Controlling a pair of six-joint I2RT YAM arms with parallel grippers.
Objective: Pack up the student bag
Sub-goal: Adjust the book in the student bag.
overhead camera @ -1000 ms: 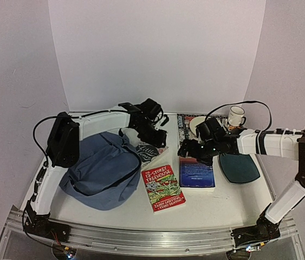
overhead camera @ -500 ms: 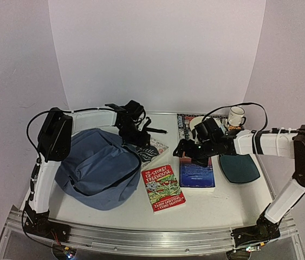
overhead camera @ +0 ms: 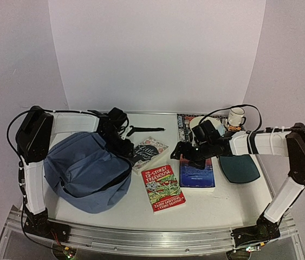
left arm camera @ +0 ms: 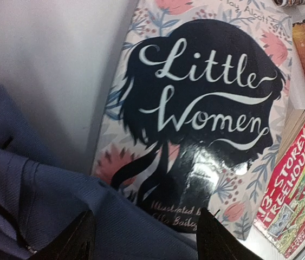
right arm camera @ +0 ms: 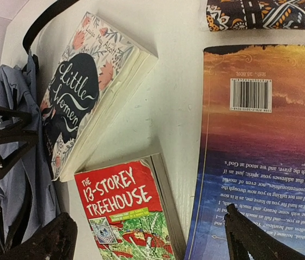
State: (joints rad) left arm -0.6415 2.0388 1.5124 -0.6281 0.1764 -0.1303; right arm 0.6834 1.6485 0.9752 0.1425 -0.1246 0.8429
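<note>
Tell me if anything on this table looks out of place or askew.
The floral paperback titled Little Women lies skewed, one end overlapped by the slate-blue fabric backpack. The dark blue book lies face down, barcode up.

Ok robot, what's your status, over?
Left end effector open over the student bag. Right end effector open over the books, empty. Little Women book lies against the bag.

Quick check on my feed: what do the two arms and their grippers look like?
Both match. The left arm and right arm have white tube-like links joined by boxy black joint housings, with thin black cables looping alongside. Black ties band the right arm's forearm. The left gripper and right gripper are black, with angular matte fingers.
</note>
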